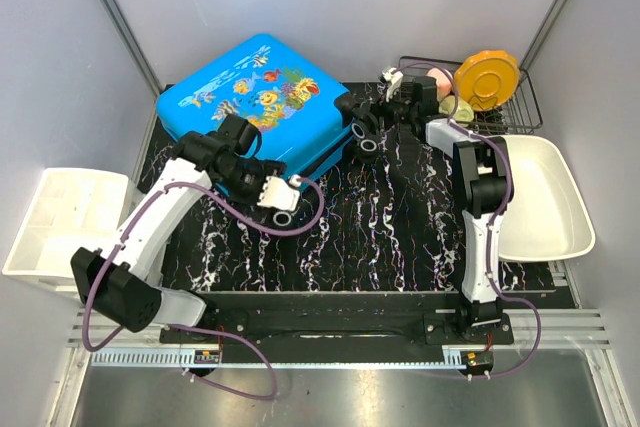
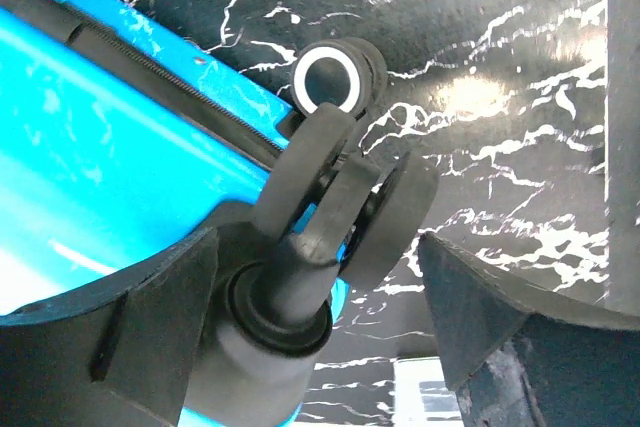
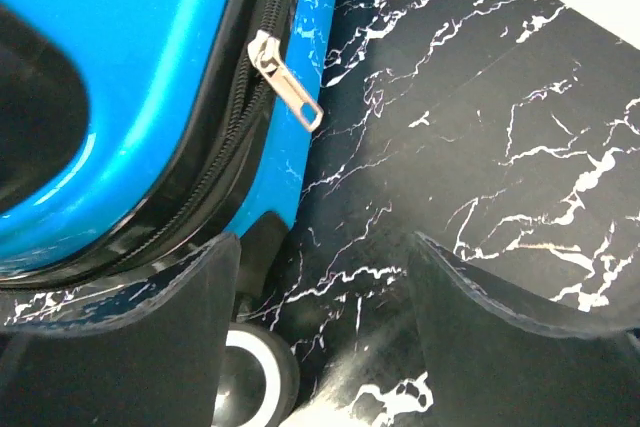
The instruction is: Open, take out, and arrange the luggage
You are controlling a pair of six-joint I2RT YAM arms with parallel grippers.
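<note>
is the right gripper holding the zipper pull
No, the right gripper stands open over bare table, with the zipper pull hanging free above it.

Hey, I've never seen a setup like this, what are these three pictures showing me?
Two robot arms are bolted at the near edge of a black marbled table. The overhead picture comes from a fixed camera above and behind them. The other two come from cameras on the wrists, each looking past its own jaws.

On the table lies a closed blue suitcase printed with cartoon fish. The left gripper is at a suitcase wheel; the right gripper sits near the zipper pull. Both pairs of jaws stand open and hold nothing.

Around the table are white bins, a white tub and a wire basket holding an orange disc.
</note>
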